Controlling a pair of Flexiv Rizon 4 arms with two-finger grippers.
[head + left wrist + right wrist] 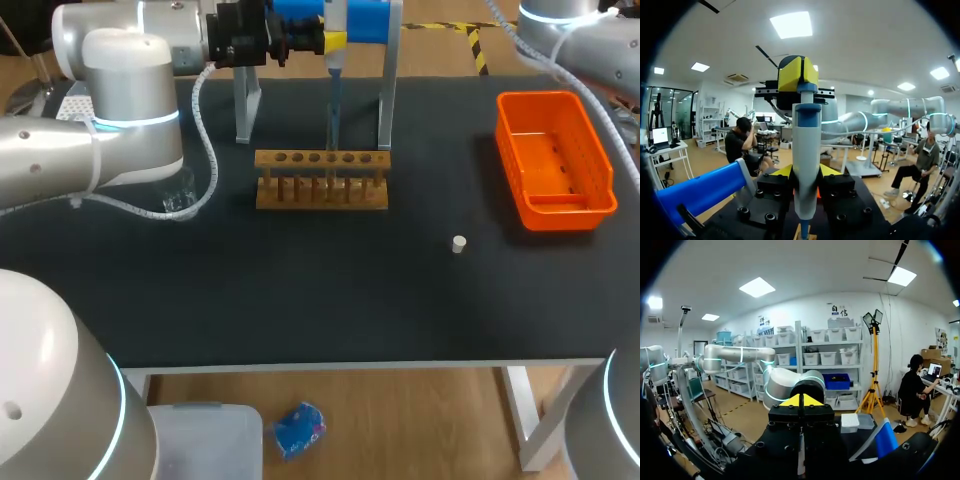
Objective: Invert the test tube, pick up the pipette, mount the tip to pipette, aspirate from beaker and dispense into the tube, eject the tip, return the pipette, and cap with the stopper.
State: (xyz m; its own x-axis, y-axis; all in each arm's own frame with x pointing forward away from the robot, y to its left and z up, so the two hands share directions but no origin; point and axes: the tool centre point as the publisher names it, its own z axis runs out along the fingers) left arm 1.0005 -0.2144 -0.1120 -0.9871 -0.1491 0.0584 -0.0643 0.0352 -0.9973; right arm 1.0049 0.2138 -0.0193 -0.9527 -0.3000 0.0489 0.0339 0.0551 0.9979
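Observation:
In the head view my left gripper (335, 42) is at the table's back, shut on the blue pipette (334, 80), which hangs upright. The pipette's thin tip points down at a middle hole of the wooden tube rack (322, 190); I cannot make out the test tube there. The left wrist view shows the pipette body (806, 145) standing between the yellow fingertips (781, 172) of my left gripper (805, 175). A small white stopper (458, 243) lies on the mat, right of the rack. My right gripper (800, 401) is shut on nothing, held up off the table.
A metal pipette stand (386, 100) rises behind the rack. An orange tray (555, 200) sits at the right. A glass beaker (182, 198) stands left of the rack, partly under my left arm (120, 120). The right arm (575, 25) enters at the back right corner.

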